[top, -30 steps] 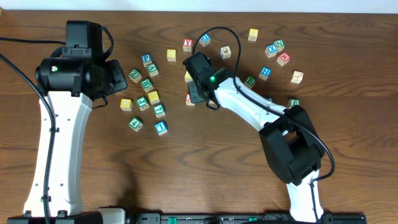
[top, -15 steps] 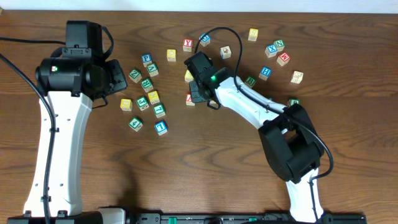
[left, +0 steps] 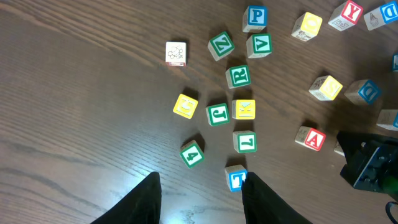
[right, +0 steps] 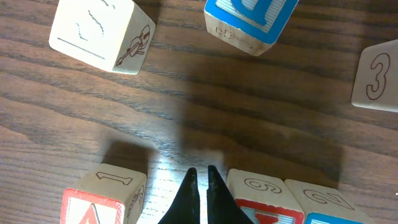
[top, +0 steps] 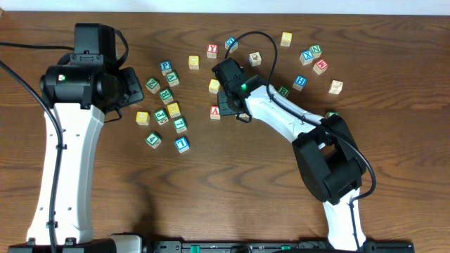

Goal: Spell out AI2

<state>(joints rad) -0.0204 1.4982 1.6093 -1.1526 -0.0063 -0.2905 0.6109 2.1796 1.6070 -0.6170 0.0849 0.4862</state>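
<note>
The red A block lies left of my right gripper; it also shows in the left wrist view. In the right wrist view the right gripper is shut and empty, low over the table. Its tips sit between the A block on the left and a red-faced block marked 6 on the right, touching neither. A blue-letter block reading I or T lies by the right finger of my open, empty left gripper, which hangs high over the left cluster. A block marked 2 shows.
Several letter blocks cluster at centre left, and more are scattered at the back right. A yellow block lies beside the right wrist. A picture block, a blue block and a 3 block lie ahead of the right gripper.
My right gripper has shifted slightly right and back, uncovering the A block and the yellow block. The left arm has not moved.
</note>
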